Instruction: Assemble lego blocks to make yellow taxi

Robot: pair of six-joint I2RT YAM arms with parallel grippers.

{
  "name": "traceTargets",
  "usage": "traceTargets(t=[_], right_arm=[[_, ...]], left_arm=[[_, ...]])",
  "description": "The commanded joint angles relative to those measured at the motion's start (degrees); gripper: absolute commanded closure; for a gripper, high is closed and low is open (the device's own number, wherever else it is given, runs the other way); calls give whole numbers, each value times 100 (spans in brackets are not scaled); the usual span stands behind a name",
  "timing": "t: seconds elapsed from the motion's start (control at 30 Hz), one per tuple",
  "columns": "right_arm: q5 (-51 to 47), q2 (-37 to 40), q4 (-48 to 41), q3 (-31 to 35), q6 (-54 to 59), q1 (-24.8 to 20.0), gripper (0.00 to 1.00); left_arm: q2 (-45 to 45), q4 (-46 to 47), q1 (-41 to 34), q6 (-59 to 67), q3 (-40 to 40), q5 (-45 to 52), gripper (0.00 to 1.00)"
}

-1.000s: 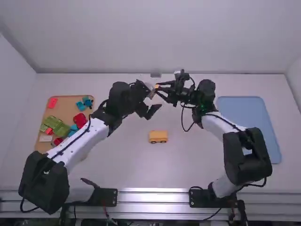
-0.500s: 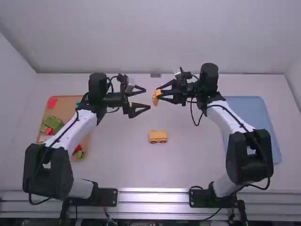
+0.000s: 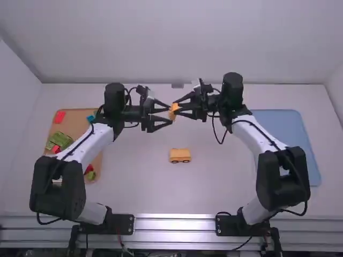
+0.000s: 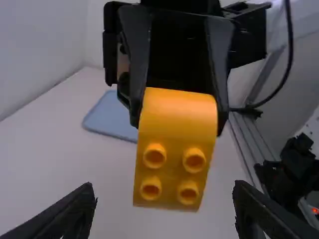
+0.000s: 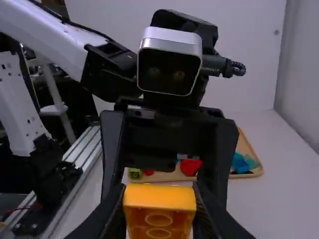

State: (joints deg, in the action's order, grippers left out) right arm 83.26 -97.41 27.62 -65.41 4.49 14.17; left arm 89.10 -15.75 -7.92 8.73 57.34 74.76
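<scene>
Table (image 3: 139, 187) — tan tray (image 3: 75, 122), car (image 3: 180, 155), blue tray (image 3: 284, 126)

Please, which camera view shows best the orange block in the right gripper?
The left wrist view: the orange block is large there, with four studs. The high view shows it small; the right wrist view cuts it off below.

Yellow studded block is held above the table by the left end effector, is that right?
No, wrong side: the left wrist view shows the right end effector holding the yellow studded block above the table.
</scene>
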Motion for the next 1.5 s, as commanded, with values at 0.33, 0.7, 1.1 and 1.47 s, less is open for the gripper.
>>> traceTargets(t=[0.33, 0.7, 1.1, 1.47], right_arm=[[-107, -2, 17, -138, 7, 4, 87], [-629, -2, -240, -138, 138, 94, 21], [-4037, 802, -1943, -138, -90, -514, 1], [-8032, 2457, -4865, -136, 55, 688, 1]], left_arm=[[-17, -221, -142, -212, 111, -367, 69], [-17, -229, -144, -155, 109, -155, 94], [-61, 4186, -479, 1838, 688, -4830, 98], [413, 5875, -1547, 3991, 678, -6516, 98]])
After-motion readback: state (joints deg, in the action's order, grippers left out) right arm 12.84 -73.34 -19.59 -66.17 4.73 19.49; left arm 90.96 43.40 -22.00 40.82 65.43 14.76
